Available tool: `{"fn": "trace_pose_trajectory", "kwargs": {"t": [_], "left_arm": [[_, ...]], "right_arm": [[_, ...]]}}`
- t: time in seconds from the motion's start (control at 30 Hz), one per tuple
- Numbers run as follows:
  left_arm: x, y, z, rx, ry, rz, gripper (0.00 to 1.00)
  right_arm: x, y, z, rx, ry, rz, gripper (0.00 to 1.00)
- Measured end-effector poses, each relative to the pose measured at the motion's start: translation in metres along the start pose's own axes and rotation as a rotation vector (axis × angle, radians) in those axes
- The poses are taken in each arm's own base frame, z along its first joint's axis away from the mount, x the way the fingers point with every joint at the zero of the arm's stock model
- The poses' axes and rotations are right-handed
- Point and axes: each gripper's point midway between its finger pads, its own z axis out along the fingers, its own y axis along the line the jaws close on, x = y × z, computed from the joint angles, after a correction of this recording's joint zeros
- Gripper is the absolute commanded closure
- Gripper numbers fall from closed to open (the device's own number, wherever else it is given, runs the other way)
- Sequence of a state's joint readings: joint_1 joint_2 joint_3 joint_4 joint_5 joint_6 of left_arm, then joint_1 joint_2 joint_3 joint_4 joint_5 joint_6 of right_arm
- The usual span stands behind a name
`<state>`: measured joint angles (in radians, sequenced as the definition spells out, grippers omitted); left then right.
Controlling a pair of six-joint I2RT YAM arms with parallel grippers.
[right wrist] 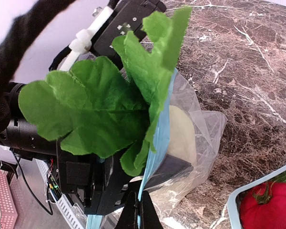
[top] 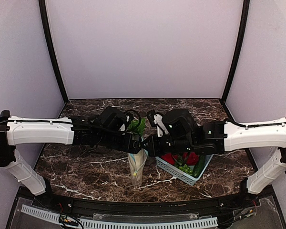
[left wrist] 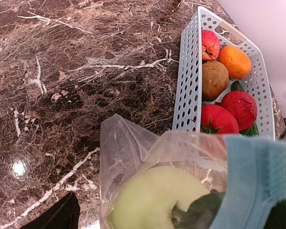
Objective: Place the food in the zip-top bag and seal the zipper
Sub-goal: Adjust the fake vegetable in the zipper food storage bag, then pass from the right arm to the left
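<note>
The right end effector point(right wrist: 139, 212) is clamped on the blue zipper strip point(right wrist: 158, 133) of the clear bag point(top: 137, 167), which hangs beneath it holding a pale squash point(left wrist: 152, 200) and a green leaf point(right wrist: 95, 109). The left end effector point(top: 134, 139) stands wide just beside, its visible finger point(left wrist: 57, 214) clear of the bag. A basket point(left wrist: 186, 86) of fruit point(left wrist: 236, 62) sits under the right one.

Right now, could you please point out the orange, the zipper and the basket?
orange point(left wrist: 234, 62), left wrist view, middle of its skin.
zipper point(left wrist: 255, 181), left wrist view, midway across the strip.
basket point(left wrist: 187, 90), left wrist view, its perforated side wall.
</note>
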<state>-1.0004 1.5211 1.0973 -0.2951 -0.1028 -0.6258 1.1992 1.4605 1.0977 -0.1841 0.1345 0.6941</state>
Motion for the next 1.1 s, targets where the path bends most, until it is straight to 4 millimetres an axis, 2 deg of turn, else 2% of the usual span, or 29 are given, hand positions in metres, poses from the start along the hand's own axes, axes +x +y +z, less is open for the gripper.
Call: {"fn": "trace_pose_trajectory", "kwargs": {"t": [0.23,0.43,0.5,0.73,0.87,0.97,1.07,1.1], "left_arm": [[0.003,0.007,0.004,-0.020,0.005,-0.028,0.07],[0.010,0.008,0.004,0.003,0.022,-0.015,0.01],[0.006,0.001,-0.005,0.040,0.008,-0.003,0.01],[-0.026,-0.027,-0.060,0.209,-0.103,0.004,0.01],[-0.030,-0.029,-0.066,0.236,-0.113,-0.002,0.02],[-0.027,-0.027,-0.058,0.229,-0.092,-0.007,0.06],[-0.021,-0.023,-0.047,0.209,-0.064,-0.010,0.25],[-0.020,-0.021,-0.044,0.200,-0.055,-0.016,0.27]], "right_arm": [[0.001,0.004,0.001,0.011,-0.008,-0.014,1.00],[-0.001,-0.003,0.003,0.047,-0.025,0.026,1.00],[0.000,-0.005,0.004,0.057,-0.025,0.041,1.00],[0.003,-0.010,0.005,0.083,-0.018,0.063,1.00],[0.003,-0.010,0.006,0.084,-0.015,0.062,1.00],[0.003,-0.009,0.008,0.085,-0.014,0.058,1.00],[0.003,-0.009,0.008,0.085,-0.013,0.055,1.00],[0.003,-0.009,0.008,0.084,-0.013,0.054,1.00]]}}
